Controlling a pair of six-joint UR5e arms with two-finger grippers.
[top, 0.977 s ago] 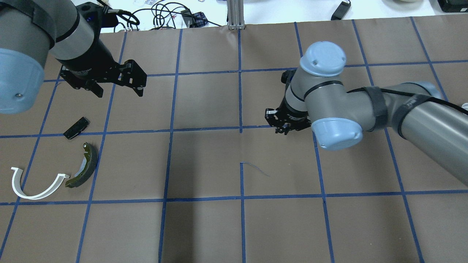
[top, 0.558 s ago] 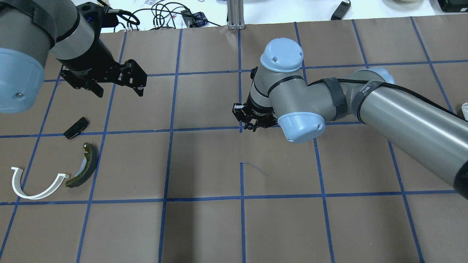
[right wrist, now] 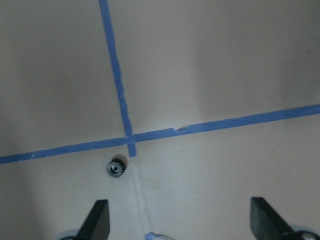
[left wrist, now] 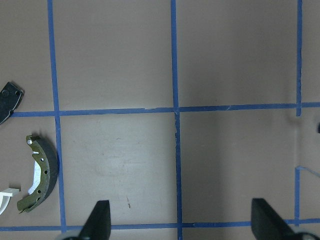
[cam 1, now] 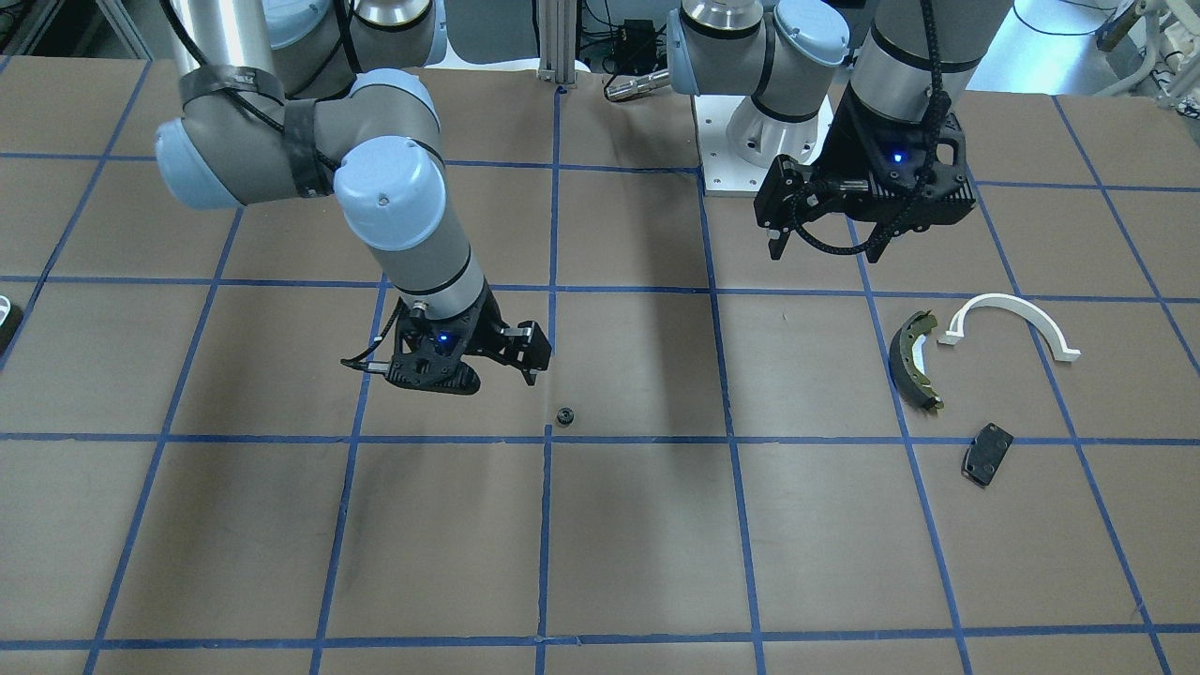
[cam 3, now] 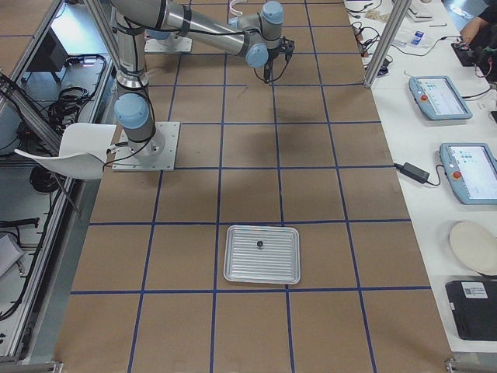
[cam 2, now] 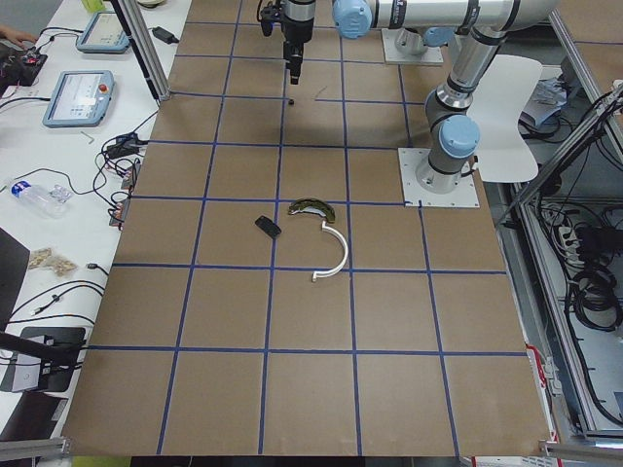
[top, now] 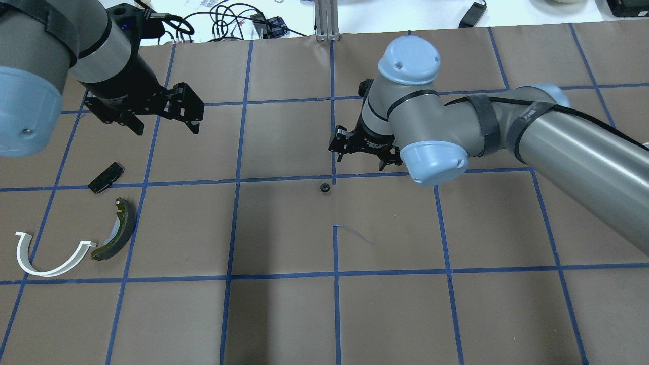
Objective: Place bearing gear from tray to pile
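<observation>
Dark, small, toothed bearing gear (right wrist: pixel 116 167)

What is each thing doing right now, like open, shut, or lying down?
right pincer: open, empty
left pincer: open, empty
bearing gear: loose on the table, not held
brake shoe: lying on the table
white arc: lying beside brake shoe
tray: holds one small dark part

The small dark toothed gear (right wrist: pixel 116 167) looks like dull metal. The brown paper-covered tabletop (top: pixel 284 228) is matt, and the white curved plastic arc (cam 1: pixel 1001 301) smooth.
</observation>
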